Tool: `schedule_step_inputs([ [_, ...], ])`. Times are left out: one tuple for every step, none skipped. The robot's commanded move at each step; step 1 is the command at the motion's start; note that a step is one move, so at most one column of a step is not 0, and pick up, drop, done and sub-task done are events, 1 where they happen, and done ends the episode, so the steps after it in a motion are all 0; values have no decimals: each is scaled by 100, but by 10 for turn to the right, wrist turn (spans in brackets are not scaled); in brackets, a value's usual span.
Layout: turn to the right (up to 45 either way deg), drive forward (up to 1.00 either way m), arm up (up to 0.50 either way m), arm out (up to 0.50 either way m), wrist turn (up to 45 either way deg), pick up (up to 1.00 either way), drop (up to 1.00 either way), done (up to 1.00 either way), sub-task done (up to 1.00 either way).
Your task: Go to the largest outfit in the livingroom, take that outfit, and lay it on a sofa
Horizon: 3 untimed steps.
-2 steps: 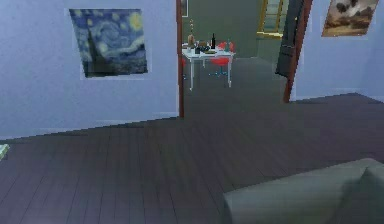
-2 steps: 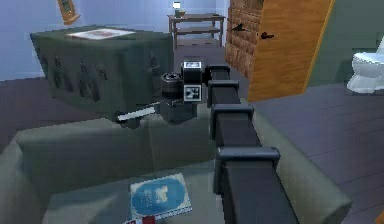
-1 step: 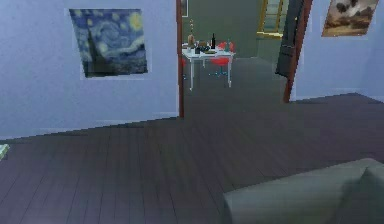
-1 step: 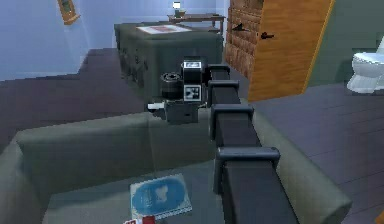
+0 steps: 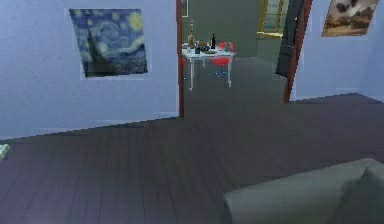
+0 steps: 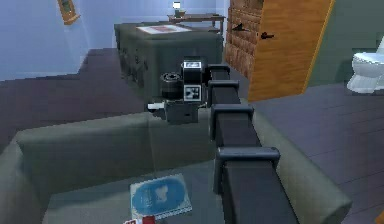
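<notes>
- Arm side view: the claw (image 6: 155, 104) sits at the far end of the arm (image 6: 240, 140), which runs out across the sofa (image 6: 70, 150); I cannot tell how wide its fingers stand. The sofa's back edge lies right behind its tip, so I cannot tell whether it has hold of anything.
- At 6 o'clock from the claw a flat blue-and-white thing (image 6: 160, 195) lies on the seat cushion, with a red patch at its 7 o'clock corner; it is straight-edged like a book or magazine, so I do not judge it to be the task's outfit, and I see no outfit laid on the sofa.
- The arm is stretched across the sofa to its far edge, so the claw is not over the seat cushions.
- Farther out, a dark green cabinet (image 6: 160, 55) stands at 12 o'clock beyond the sofa; a wooden door (image 6: 280, 45) is at 2 o'clock; a white toilet (image 6: 368, 68) is at 3 o'clock.
- In the forward view a night-sky painting (image 5: 108, 42) hangs at 10 o'clock; a dining table (image 5: 205, 55) with red chairs shows through the doorway at 12 o'clock.
</notes>
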Motion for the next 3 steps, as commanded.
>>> schedule_step_inputs([
  [0,0,-50,0,0,0,0,0,0],
  [0,0,0,0,0,0,100,0,0],
  [0,0,0,-10,0,0,0,0,0],
])
